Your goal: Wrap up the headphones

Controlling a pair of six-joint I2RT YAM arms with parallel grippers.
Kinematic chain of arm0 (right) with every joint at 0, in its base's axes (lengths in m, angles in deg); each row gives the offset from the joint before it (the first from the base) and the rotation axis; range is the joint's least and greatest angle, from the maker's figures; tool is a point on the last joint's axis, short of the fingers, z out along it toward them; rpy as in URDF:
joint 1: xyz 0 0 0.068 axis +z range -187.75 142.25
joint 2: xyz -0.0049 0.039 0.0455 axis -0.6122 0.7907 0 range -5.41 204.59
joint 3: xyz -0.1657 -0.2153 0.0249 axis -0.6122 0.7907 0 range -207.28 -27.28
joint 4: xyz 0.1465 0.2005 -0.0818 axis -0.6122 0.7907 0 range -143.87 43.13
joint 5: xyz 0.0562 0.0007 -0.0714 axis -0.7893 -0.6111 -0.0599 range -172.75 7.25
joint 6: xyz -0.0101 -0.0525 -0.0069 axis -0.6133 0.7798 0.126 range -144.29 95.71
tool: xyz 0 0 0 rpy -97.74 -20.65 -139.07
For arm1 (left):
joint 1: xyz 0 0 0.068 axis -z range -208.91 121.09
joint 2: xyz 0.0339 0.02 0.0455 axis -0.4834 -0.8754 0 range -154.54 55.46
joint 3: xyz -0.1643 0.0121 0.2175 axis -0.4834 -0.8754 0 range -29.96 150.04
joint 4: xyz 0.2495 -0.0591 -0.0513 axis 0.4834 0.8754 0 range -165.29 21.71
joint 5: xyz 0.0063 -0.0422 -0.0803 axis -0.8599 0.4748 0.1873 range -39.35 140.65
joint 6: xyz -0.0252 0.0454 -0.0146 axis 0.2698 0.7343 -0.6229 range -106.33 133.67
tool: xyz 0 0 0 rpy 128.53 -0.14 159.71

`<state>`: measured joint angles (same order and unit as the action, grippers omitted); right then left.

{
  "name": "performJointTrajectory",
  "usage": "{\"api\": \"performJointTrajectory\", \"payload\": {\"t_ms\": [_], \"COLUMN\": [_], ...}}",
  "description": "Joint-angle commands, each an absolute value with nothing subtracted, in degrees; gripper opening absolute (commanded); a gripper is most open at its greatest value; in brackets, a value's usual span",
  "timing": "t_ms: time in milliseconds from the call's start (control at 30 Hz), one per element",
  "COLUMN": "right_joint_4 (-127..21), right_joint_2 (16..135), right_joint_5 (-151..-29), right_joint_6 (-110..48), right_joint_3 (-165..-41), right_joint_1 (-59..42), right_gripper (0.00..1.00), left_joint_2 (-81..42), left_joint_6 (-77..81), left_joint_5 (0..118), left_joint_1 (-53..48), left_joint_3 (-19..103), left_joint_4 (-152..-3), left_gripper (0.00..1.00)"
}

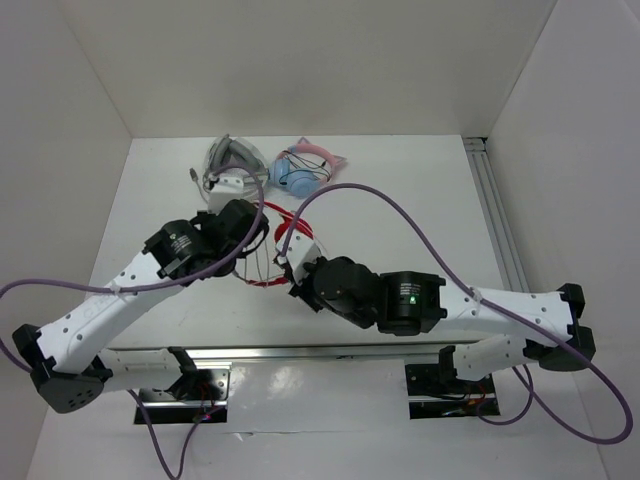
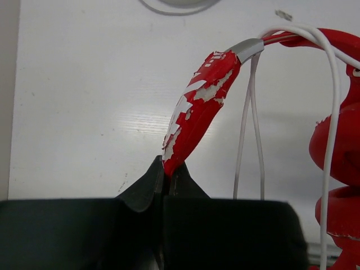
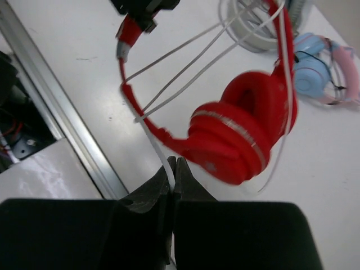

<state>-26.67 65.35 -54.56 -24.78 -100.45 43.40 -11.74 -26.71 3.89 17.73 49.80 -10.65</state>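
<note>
- You see the headphones (image 3: 225, 140) in bright red: a glossy headband (image 2: 199, 109) whose padding is flaking into pale patches, and two round padded earcups (image 2: 337, 146) folded close together.
- The thin white cable (image 2: 333, 112) curves over the top of the headband, and several strands of it stretch across the inside of the arc — two hang just beside the peeling pad.
- Your left gripper (image 2: 167, 173) is closed, its jaws pinched tight on the lower tip of the flaking headband pad.
- Your right gripper (image 3: 171, 171) is closed as well, clamped on a strand of the white cable where it runs down from the headband.
- The headphones hang between the two grippers, raised off the bench (image 2: 84, 112): the headband rises up and away from the left gripper, and the earcups sit just beyond and to the right of the right gripper's fingertips.
- From above, the red set is mostly hidden under the two wrists, near the middle of the bench.
- At the far edge lie the grey-white headphones (image 1: 228, 165) and, just beside them, the cat-ear headphones (image 1: 305, 168) — both well apart from the grippers.
- An aluminium rail (image 3: 62, 124) runs along the bench edge to the left of the right gripper.
</note>
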Motion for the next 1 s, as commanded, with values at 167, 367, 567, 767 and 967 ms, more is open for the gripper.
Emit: {"api": "performJointTrajectory", "payload": {"t_ms": [167, 367, 567, 767, 967], "right_joint_4": [-16.4, -27.1, -40.6, -41.0, -39.9], "right_joint_2": [67.6, 63.8, 57.3, 57.3, 56.7], "right_joint_5": [-35.5, -23.6, -19.3, -17.6, -20.3], "right_joint_6": [-20.0, -18.5, -13.8, -11.9, -11.2], "right_joint_3": [-105.3, -97.3, -92.2, -92.2, -94.2], "right_joint_1": [44.2, 44.2, 44.2, 43.1, 40.0], "right_gripper": [0.00, 0.08, 0.08, 0.09, 0.07], "left_joint_2": [-12.0, -8.4, -7.0, -5.9, -5.9], "left_joint_6": [-19.4, -16.9, -15.5, -16.1, -15.5], "left_joint_5": [10.9, 14.8, 15.3, 14.7, 17.2], "left_joint_1": [25.4, 28.4, 29.1, 29.1, 29.1], "left_joint_3": [47.4, 45.6, 44.5, 44.0, 44.0], "left_joint_4": [-13.2, -13.8, -12.1, -11.5, -12.3], "left_gripper": [0.00, 0.00, 0.00, 0.00, 0.00]}}
